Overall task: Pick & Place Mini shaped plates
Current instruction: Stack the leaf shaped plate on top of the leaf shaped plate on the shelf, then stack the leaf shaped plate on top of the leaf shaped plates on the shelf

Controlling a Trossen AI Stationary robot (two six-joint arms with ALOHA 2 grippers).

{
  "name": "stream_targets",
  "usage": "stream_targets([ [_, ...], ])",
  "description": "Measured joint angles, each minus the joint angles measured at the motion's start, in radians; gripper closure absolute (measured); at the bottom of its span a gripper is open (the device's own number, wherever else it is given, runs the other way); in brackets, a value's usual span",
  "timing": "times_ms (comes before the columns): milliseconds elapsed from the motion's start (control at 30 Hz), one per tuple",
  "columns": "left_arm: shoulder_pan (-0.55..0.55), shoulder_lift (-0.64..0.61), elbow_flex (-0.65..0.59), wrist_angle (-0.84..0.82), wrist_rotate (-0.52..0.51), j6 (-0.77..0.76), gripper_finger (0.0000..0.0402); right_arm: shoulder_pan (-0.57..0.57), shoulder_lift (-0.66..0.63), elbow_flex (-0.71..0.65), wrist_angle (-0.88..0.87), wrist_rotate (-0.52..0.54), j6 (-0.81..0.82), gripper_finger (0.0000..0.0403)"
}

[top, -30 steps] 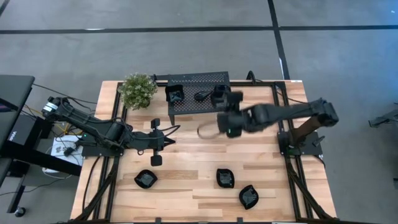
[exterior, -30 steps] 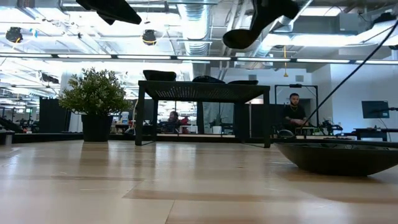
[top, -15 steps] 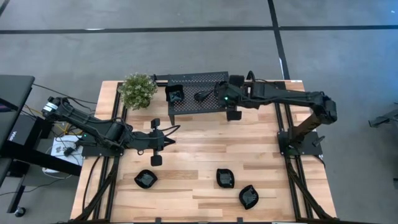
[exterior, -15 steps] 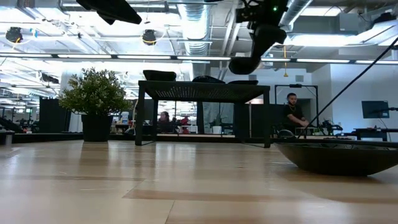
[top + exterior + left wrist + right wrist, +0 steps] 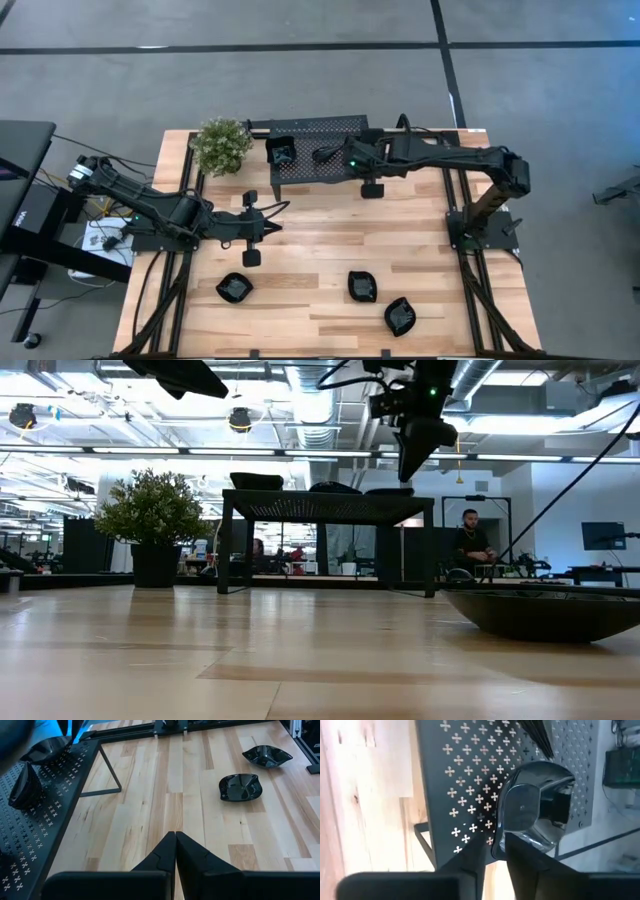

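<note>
A black perforated stand (image 5: 318, 132) sits at the table's far edge. On its top lie two mini shaped plates (image 5: 281, 152) (image 5: 325, 155), glossy and black. Three more rest on the wood near the front edge (image 5: 234, 288) (image 5: 362, 286) (image 5: 400, 316). My right gripper (image 5: 352, 163) reaches over the stand's right part, opening near another plate (image 5: 532, 802). In the low view that plate (image 5: 415, 455) rests on the stand top. My left gripper (image 5: 276, 228) hovers shut over the table's left middle, holding nothing. My right gripper's two fingertips are parting near the plate's rim (image 5: 498, 845). The fingers slant down over the stand from the table's right side. The plate lies about flat on the stand beyond the fingertips, its hollow side toward the wrist camera.
A small potted plant (image 5: 222, 145) stands left of the stand. Bare wood lies open in the table's middle (image 5: 330, 240). In the low view, people sit in the room beyond the stand.
My right gripper has moved from above the table's middle toward the far edge and down over the stand's right part, tipping further downward. The plate still lies about flat on the stand.
</note>
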Motion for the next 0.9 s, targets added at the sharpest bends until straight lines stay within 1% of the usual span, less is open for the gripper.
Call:
stream_targets([
  [167,0.0,0.0,0.0,0.002,0.0,0.0,0.0389,0.042,-0.024,0.0,-0.003,0.007,0.05,0.031],
  [233,0.0,0.0,0.0,0.002,0.0,0.0,0.0389,0.074,-0.041,0.0,-0.017,0.003,0.104,0.0302],
  [300,0.0,0.0,0.0,0.003,0.0,-0.004,0.0389,0.117,-0.055,0.0,-0.033,-0.006,0.208,0.0297],
  [467,0.0,0.0,0.0,0.004,0.0,-0.007,0.0389,0.279,-0.057,0.001,-0.138,-0.1,0.501,0.0295],
  [600,0.0,0.0,0.0,0.006,0.0,-0.008,0.0389,0.443,-0.001,0.0,-0.21,-0.165,0.765,0.0295],
  [700,0.0,0.0,0.0,0.01,0.0,-0.008,0.0389,0.571,0.052,0.0,-0.193,-0.217,0.967,0.0295],
  [800,0.0,0.0,0.0,0.014,0.0,-0.008,0.0389,0.693,0.128,0.0,-0.11,-0.236,1.101,0.0294],
  [900,0.0,0.0,0.0,0.021,0.0,-0.008,0.0389,0.79,0.224,0.0,-0.01,-0.243,1.199,0.0294],
])
